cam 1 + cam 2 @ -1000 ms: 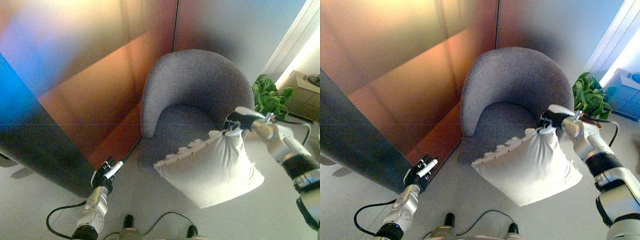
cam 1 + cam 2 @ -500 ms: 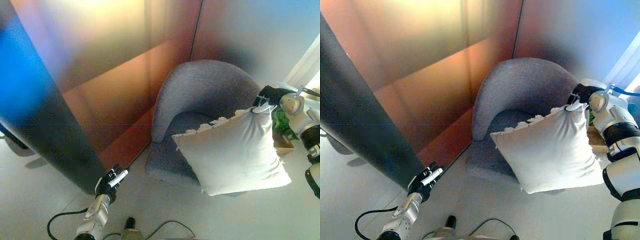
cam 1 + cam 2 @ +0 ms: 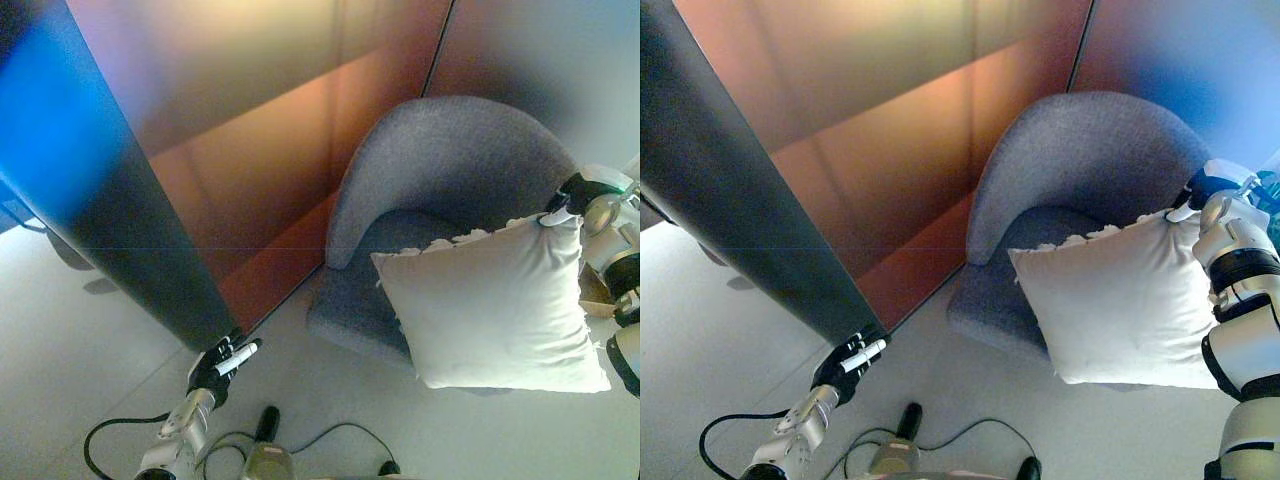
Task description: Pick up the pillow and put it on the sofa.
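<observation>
— White fabric is seen off the floor: how far along is the task judged to be?

— The pickup is judged done. The pillow (image 3: 495,305) is held in the air, hanging over the seat of the sofa (image 3: 455,180), with its lower edge well above the floor (image 3: 90,360) at about 5 o'clock in the left eye view. The placing is not yet done; no part of the pillow can be said to rest on the seat.

— What is seen of the nearest robot hand?

— At 7 o'clock, low in the view, the left robot hand (image 3: 222,358) is shown idle over the floor. Nothing is held by it, and its fingers (image 3: 245,349) are fully extended.

— And farther off?

— At 3 o'clock the right robot hand (image 3: 572,193) is closed on the pillow's upper right corner, the cloth being pinched there so that the pillow hangs from it. Beyond it the grey sofa's curved back is seen against the wall panels (image 3: 270,110). What is left, by judgement, is for the pillow to be lowered onto the seat and let go.
</observation>
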Available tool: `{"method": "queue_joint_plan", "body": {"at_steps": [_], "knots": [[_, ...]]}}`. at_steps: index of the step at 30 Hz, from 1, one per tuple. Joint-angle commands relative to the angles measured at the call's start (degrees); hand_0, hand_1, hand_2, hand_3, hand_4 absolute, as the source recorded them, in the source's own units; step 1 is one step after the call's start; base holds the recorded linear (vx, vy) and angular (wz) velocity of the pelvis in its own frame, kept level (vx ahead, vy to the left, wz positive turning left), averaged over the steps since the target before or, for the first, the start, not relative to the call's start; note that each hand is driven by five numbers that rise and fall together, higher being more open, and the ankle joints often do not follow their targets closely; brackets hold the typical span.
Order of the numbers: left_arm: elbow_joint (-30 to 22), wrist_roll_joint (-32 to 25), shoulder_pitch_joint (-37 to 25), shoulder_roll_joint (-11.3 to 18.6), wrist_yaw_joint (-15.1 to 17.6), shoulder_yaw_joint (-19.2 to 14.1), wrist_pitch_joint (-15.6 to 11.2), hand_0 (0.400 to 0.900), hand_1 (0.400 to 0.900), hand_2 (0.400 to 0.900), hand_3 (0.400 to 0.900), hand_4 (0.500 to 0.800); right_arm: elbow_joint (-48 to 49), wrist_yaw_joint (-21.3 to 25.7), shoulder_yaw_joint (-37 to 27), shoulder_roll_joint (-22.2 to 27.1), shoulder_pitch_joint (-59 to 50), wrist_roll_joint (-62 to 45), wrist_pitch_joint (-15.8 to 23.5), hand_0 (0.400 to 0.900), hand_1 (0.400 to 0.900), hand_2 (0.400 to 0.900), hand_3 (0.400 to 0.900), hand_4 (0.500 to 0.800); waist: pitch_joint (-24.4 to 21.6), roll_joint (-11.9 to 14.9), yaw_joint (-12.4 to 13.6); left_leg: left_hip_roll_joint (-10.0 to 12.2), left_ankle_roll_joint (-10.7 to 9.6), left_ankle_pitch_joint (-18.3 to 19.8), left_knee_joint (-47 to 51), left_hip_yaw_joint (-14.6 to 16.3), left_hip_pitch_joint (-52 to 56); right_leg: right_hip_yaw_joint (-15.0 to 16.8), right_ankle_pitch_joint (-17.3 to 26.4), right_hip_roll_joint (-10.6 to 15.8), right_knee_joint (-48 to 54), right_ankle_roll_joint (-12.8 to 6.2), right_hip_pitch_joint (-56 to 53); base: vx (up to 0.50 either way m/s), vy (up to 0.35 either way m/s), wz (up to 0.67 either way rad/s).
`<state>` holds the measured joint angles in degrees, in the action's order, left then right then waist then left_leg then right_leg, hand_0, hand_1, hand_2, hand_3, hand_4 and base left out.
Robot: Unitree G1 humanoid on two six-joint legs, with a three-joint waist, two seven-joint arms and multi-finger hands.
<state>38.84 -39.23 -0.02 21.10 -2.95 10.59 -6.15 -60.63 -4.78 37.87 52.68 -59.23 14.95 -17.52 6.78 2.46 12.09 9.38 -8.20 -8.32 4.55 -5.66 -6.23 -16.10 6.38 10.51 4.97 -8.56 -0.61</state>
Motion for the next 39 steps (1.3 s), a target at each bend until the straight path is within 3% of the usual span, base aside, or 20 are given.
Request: {"method": "queue_joint_plan", "body": {"at_steps": [1,6,7,8,20,30,39], "knots": [[-6.7,-1.6,-7.1,4.0,-0.2,3.2,-3.9,0.9,0.9,0.9,0.9,0.8,-0.1,6.1,2.8,3.5,-15.3,0.2,-1.7,0.4,0.4,0.4,0.4,0.5,0.2,3.3,1.4,1.0,0.7,3.1,0.5,0.6,2.1,3.3,1.1,3.5,0.0,-2.52,0.6,0.0,0.0,0.0],[-7.2,-1.4,-6.3,4.0,-0.2,3.2,-3.8,0.9,0.9,0.9,0.9,0.8,-0.7,6.6,2.1,3.3,-14.4,0.3,-2.4,0.4,0.4,0.4,0.4,0.5,0.0,3.2,1.4,0.9,0.8,3.4,0.5,0.7,2.6,3.4,0.8,3.6,0.0,-2.49,0.1,0.03,0.008,0.01],[-7.2,-1.2,-5.9,4.0,-0.4,3.0,-3.7,0.9,0.9,0.9,0.9,0.8,-1.1,6.5,1.6,3.3,-13.9,0.8,-2.7,0.625,0.625,0.625,0.625,0.635,-0.3,3.1,1.4,0.9,0.9,3.5,0.5,0.7,2.9,3.5,0.6,3.6,0.0,-2.46,-0.2,0.04,0.004,0.01],[-7.2,-1.2,-5.7,4.0,-0.5,3.0,-3.7,0.9,0.9,0.9,0.9,0.8,-1.2,6.5,1.4,3.3,-13.6,1.5,-2.6,0.9,0.9,0.9,0.9,0.8,-0.4,3.1,1.5,0.9,0.9,3.5,0.5,0.7,3.0,3.5,0.6,3.7,0.0,-2.46,-0.3,0.07,0.011,0.02],[-7.5,0.1,-0.8,4.0,-2.2,1.9,-2.4,0.9,0.9,0.9,0.9,0.8,-1.8,9.9,-1.5,4.1,-8.4,8.2,-2.6,0.9,0.9,0.9,0.9,0.8,-4.2,2.8,1.5,1.2,0.9,4.5,0.5,2.5,7.1,3.0,-0.4,4.2,0.0,-2.65,-4.1,0.09,0.026,0.01],[-7.2,-0.3,0.9,4.4,-3.2,1.8,-2.4,0.9,0.9,0.9,0.9,0.8,-0.5,18.6,-4.4,5.5,-5.2,9.9,-2.4,0.9,0.9,0.9,0.9,0.8,-5.1,2.4,1.3,1.2,0.9,5.0,0.5,3.1,8.5,3.1,-0.7,4.2,0.0,-2.87,-5.4,0.03,0.004,0.0],[-6.1,1.4,1.1,3.5,-2.5,0.6,-1.6,0.9,0.9,0.9,0.9,0.8,3.4,15.5,-7.5,4.7,-0.1,7.3,0.4,0.9,0.9,0.9,0.9,0.8,-5.8,2.5,0.2,1.2,0.9,5.3,0.5,4.1,9.5,3.4,-0.8,4.5,0.0,-2.97,-6.0,0.0,0.013,-0.04]]}}
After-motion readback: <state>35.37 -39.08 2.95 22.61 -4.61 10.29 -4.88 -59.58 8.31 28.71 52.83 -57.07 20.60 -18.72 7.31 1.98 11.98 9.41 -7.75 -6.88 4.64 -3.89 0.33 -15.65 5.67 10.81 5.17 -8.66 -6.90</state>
